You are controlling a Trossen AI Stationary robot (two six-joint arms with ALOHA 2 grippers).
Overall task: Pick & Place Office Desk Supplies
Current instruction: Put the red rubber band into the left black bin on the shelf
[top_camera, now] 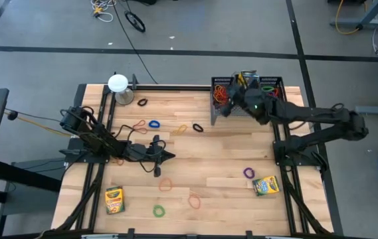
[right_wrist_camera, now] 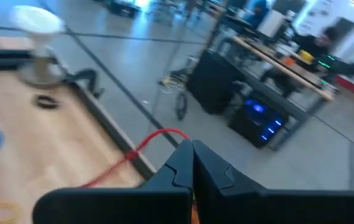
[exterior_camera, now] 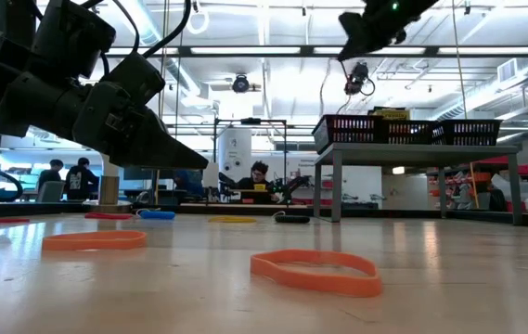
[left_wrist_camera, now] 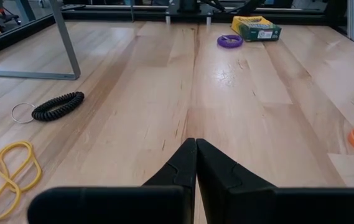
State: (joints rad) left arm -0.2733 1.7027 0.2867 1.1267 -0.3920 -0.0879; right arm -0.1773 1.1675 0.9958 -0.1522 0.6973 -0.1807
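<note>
red and orange rubber-band loops sit bunched in the near-left compartment of the black wire-mesh rack at the desk's far right corner, and the right tool is raised beside that compartment. its fingers are pressed together, and in the right wrist view a thin red band trails out from between them, so it looks clamped on that loop. the danger i judge here is the band snagging on the mesh or springing off the closed tips before it is over the compartment, then dropping outside the rack.

more supplies lie loose on the wooden desk: a blue loop, a yellow one, a black coil, orange loops, a green loop, a purple loop, and two crayon boxes, one near the front left and one at the right.

the left tool hovers low over mid-desk, fingers together and holding nothing. thin flat bands could slip under closed tips there.
</note>
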